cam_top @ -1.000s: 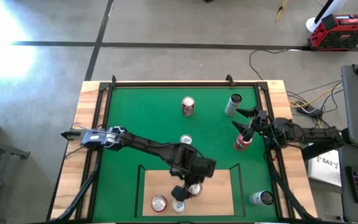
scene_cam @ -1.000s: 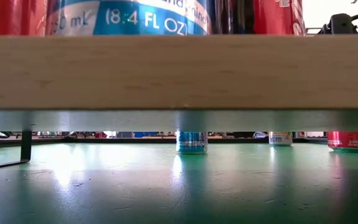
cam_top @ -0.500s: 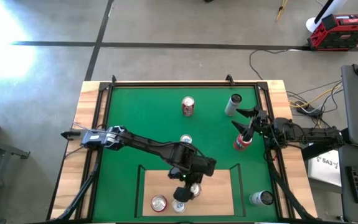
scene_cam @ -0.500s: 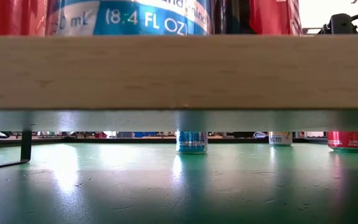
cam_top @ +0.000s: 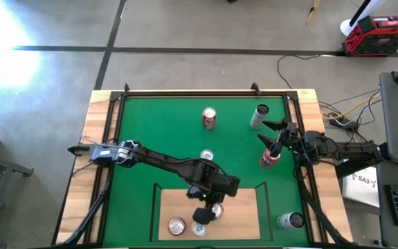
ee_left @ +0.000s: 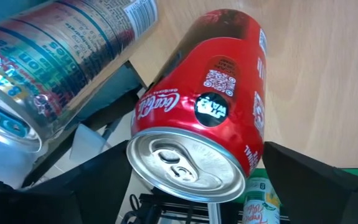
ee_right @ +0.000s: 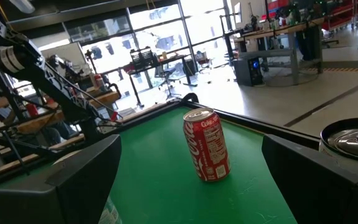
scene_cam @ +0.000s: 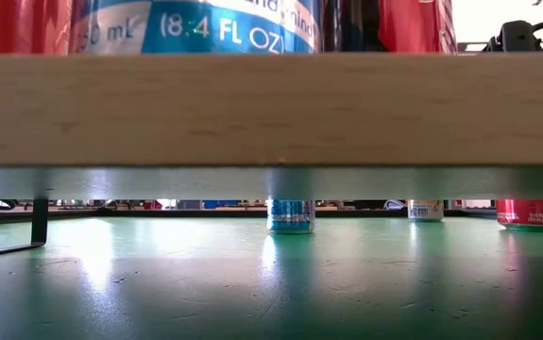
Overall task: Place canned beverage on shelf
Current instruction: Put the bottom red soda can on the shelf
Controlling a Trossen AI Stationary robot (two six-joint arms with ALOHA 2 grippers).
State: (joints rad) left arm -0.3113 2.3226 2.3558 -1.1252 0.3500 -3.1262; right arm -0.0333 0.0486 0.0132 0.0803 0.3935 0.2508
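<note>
Item, left tool (cam_top: 207, 211): over the shelf (cam_top: 243, 221), its fingers straddling a red cola can (ee_left: 210, 124) that stands on the board beside a blue-and-silver can (ee_left: 48, 56); whether they pinch it you cannot tell (spread on either flank, contact hidden), so you may judge this the setting-down. Item, right tool (cam_top: 273, 143): fingers spread wide, empty, waiting above the green mat (cam_top: 157, 138) near another red can (cam_top: 269, 159), apparently next in line.
</note>
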